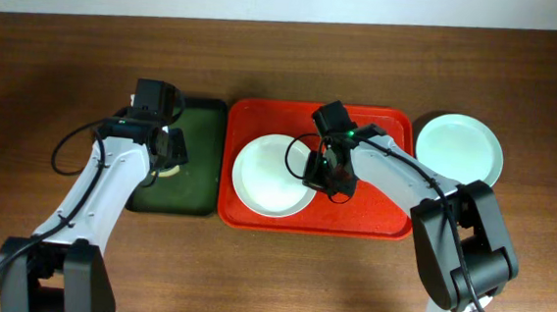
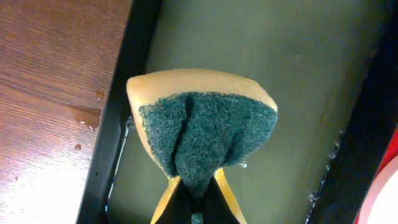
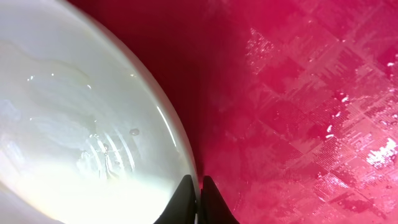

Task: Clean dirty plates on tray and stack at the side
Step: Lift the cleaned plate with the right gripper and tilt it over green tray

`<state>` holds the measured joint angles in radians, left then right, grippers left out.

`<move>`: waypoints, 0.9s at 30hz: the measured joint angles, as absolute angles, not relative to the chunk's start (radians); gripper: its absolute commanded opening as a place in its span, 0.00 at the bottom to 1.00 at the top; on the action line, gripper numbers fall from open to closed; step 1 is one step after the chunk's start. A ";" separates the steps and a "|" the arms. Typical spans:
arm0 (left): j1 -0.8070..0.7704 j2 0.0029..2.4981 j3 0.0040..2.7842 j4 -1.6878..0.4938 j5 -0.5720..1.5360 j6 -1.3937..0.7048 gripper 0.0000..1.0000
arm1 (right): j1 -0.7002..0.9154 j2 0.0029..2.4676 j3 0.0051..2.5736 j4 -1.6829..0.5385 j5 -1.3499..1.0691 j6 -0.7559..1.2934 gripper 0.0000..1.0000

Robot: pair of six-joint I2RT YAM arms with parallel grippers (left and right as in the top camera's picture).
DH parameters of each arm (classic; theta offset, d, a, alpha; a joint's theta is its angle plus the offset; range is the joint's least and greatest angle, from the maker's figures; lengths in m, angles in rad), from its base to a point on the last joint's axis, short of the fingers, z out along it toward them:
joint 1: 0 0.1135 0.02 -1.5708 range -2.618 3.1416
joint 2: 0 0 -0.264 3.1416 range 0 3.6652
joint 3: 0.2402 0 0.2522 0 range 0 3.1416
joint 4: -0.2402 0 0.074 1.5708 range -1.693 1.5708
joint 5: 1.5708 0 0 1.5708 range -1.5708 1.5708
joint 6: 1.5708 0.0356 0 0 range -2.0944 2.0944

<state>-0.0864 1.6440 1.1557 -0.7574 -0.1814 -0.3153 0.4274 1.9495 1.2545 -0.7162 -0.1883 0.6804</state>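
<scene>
**A:** Where does the white plate [image 1: 269, 180] lie, and which arm is nearer?

**B:** It lies on the left half of the red tray [image 1: 377, 220]. The right gripper [image 1: 334, 175] is nearer and is placed at the plate's right rim, fingers pressed together. The rim is pinched between them. Being round, the plate offers no long axis.

**A:** And the left gripper [image 1: 172, 158]?

**B:** It is clenched on a folded sponge [image 2: 205, 130] over the dark green tray [image 1: 200, 121], just beyond the red tray's left edge.

**A:** What else is nearby?

**B:** A pale plate [image 1: 458, 149] sits on the table beside the red tray's far right corner. The wet tray floor to the right is bare, and nothing is seen in the way.
</scene>
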 measured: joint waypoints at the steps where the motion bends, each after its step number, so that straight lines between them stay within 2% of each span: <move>1: -0.086 1.644 1.156 -0.758 -0.179 -0.315 0.00 | 0.426 1.950 1.255 -0.717 -0.191 0.675 0.04; 7: -0.086 1.644 1.156 -0.768 -0.171 -0.315 0.00 | 0.340 1.944 1.491 -0.993 -0.280 0.585 0.04; 9: -0.086 1.644 1.156 -0.770 -0.171 -0.315 0.00 | 0.334 1.942 1.594 -1.013 -0.283 0.567 0.04; 13: -0.086 1.644 1.156 -0.770 -0.171 -0.315 0.00 | 0.365 1.939 1.642 -0.907 -0.280 0.560 0.04; 27: -0.086 1.644 1.156 -0.771 -0.160 -0.315 0.00 | 0.700 1.994 1.644 -0.604 0.174 0.560 0.04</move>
<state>-0.0864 1.6440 1.1557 -0.7712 -0.1604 -0.3153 0.6998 1.9938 1.6440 -0.6037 0.1738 0.5602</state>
